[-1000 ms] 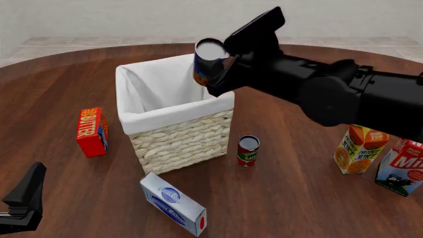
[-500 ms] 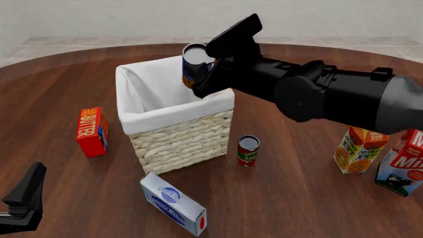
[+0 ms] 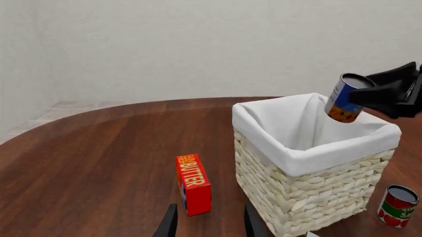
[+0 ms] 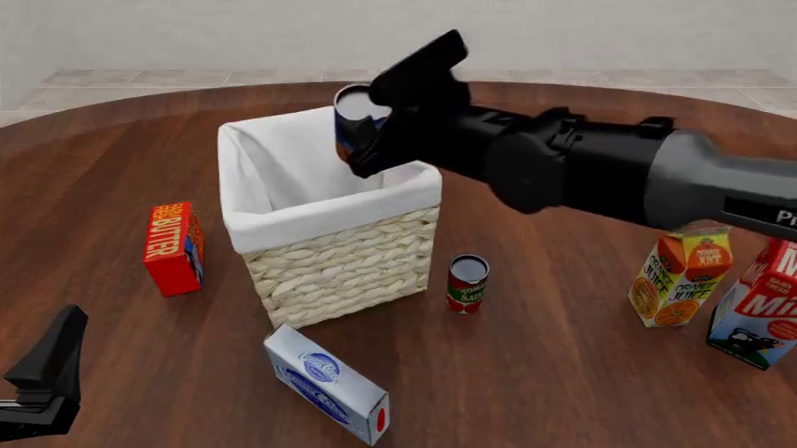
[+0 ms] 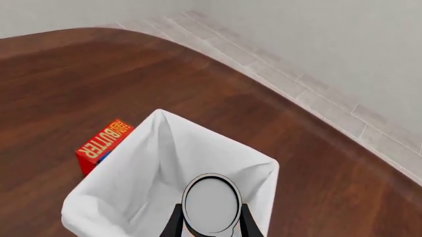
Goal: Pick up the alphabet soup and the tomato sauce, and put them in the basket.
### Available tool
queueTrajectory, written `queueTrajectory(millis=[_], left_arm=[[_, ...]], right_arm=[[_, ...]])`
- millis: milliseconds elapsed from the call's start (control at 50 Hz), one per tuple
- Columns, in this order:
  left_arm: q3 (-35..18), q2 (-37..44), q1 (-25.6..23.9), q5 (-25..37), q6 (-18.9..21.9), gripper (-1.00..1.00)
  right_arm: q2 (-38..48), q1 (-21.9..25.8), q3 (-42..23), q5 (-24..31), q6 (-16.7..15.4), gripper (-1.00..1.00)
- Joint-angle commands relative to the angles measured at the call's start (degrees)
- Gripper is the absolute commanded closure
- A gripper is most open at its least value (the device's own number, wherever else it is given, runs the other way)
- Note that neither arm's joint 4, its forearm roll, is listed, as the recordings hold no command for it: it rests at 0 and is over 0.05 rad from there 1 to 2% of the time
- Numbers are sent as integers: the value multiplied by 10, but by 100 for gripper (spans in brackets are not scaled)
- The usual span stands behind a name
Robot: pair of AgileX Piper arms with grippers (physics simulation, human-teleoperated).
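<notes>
Right claw [image 4: 364, 131] grips alphabet soup [image 4: 353, 119] — blue label, silver top.

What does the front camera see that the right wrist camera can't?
Only the front view shows the small red-and-green tomato sauce can, the orange juice carton, the milk carton, the white-and-blue box and the left tool.

Only the right wrist view looks straight down on the blue alphabet soup can's silver top, clamped between the right tool's fingers.

Both show the cream wicker basket with its white liner, the red butter box and the brown wooden table.
</notes>
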Motion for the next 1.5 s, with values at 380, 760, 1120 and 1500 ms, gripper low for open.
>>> queueTrajectory(millis=[380,760,1120,1500], left_arm=[[0,0,0,0,0,-100],[0,0,0,0,0,-100],[0,0,0,0,0,-100],[0,0,0,0,0,-100]], right_arm=[[61,-9,-63,16,8,100],[102,-18,-129,64,8,100],[121,-8,-160,102,8,100],[123,12,-145,114,6,100]])
